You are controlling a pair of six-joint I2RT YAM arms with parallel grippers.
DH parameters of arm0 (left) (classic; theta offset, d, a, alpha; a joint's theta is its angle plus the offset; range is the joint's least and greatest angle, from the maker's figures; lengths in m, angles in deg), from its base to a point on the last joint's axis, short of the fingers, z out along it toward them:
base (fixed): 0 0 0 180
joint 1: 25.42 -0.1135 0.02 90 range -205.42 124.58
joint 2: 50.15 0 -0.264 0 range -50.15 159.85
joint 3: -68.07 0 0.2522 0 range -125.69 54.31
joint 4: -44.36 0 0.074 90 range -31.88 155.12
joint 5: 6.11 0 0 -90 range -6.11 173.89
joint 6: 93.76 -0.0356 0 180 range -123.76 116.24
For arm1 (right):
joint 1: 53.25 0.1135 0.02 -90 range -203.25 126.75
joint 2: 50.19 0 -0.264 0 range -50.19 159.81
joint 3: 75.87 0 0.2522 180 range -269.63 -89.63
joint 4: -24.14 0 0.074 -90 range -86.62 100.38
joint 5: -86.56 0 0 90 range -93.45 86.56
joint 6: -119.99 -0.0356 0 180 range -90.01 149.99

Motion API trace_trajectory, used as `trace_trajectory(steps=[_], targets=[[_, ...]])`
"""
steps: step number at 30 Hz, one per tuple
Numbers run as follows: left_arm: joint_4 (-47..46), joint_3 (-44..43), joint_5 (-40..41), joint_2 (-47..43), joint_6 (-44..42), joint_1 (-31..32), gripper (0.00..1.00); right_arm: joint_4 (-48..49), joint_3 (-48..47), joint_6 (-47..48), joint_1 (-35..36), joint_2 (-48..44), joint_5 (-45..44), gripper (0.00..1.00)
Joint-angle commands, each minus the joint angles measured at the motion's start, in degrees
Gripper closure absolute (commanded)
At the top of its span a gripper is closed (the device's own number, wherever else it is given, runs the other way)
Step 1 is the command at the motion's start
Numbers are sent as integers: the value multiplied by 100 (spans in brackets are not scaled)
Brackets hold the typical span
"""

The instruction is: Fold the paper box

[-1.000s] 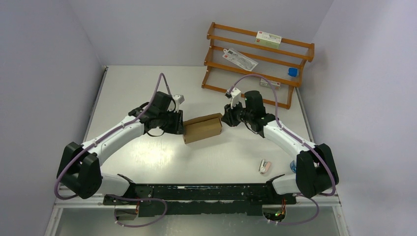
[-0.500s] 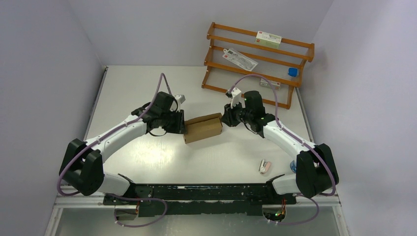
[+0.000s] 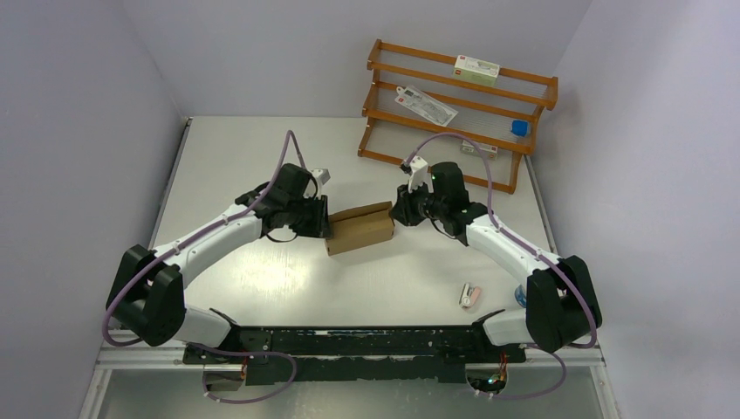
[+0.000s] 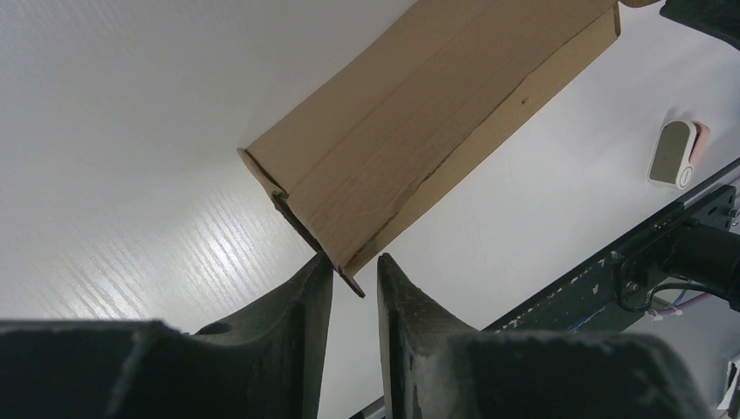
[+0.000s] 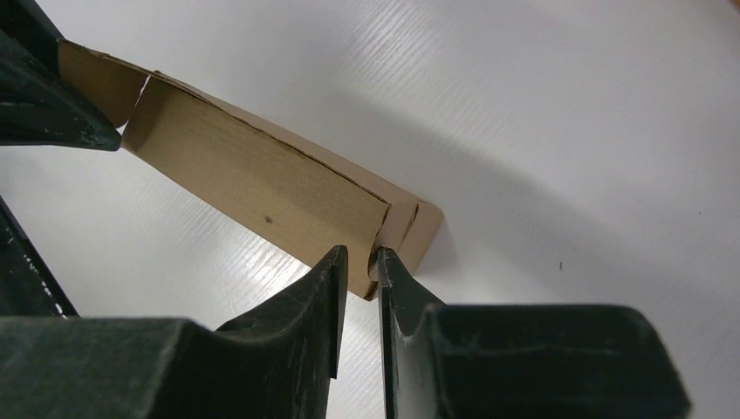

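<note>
Flaps of paper box between left tool and right tool tips, wrist views only.

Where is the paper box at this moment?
In the top view the paper box lies mid-table, between the left gripper at its left end and the right gripper at its right end, with the wooden rack behind it to the right.

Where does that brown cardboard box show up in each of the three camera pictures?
Top external: the paper box lies near the picture's centre.
Left wrist: upper centre, slanting up to the right.
Right wrist: left of centre, slanting down to the right.
Shared landmark: the white table beneath it.
</note>
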Motion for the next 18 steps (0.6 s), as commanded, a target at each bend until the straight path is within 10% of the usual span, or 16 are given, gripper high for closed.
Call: trace_trajectory(steps=[1,18], targets=[[-179,-61,138,43,82,72,69,-16,-68,-221,92,-86,-61,77],[-299,31,409,51,108,188,71,185,221,-168,206,-126,-441,84]])
